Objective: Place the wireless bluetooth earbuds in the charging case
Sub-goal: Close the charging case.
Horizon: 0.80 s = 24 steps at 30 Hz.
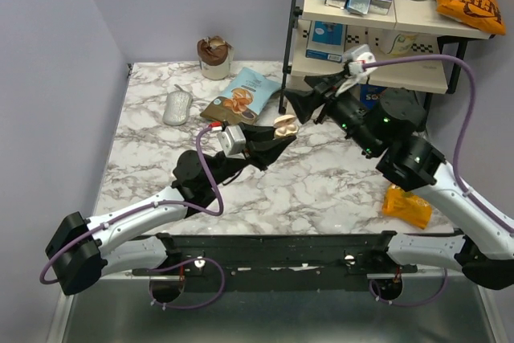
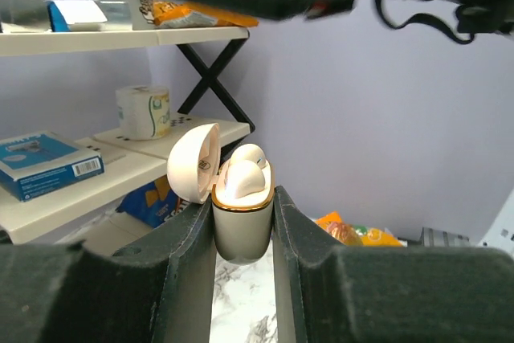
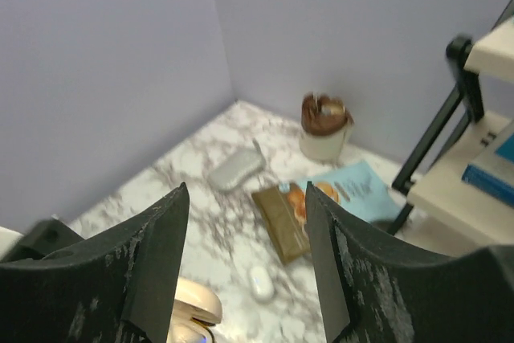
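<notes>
While the left gripper (image 2: 242, 221) has its jaws clamped on the upright charging case (image 2: 241, 242), lid (image 2: 193, 173) open and both earbuds (image 2: 241, 181) seemingly seated inside, the right gripper (image 3: 245, 198) hangs just beside the case, jaws apart and empty.

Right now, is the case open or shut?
Open. The lid is swung aside off the case, and an earbud sits exposed in its mouth.
</notes>
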Each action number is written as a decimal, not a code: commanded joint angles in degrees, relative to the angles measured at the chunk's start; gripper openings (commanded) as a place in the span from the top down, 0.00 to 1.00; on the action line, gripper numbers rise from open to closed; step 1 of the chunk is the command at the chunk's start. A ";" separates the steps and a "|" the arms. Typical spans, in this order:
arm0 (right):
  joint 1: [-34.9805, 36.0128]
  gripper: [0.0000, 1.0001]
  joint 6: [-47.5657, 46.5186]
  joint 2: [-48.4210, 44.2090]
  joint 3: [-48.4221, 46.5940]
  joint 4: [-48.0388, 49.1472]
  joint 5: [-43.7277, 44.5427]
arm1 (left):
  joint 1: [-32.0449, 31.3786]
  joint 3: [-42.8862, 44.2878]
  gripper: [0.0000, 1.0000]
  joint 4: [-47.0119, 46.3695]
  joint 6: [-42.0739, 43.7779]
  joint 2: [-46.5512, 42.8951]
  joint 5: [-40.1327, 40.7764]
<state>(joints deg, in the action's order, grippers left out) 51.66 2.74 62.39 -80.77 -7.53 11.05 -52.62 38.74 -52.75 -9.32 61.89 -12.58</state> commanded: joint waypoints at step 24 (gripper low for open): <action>0.20 0.41 1.21 1.07 2.46 -21.03 -5.86 | -0.73 -0.95 1.00 0.37 5.19 -2.56 2.29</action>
<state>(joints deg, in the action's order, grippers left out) 51.66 3.68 63.90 -80.16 -23.31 8.29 -53.12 37.39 -48.40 -5.32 60.36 -13.10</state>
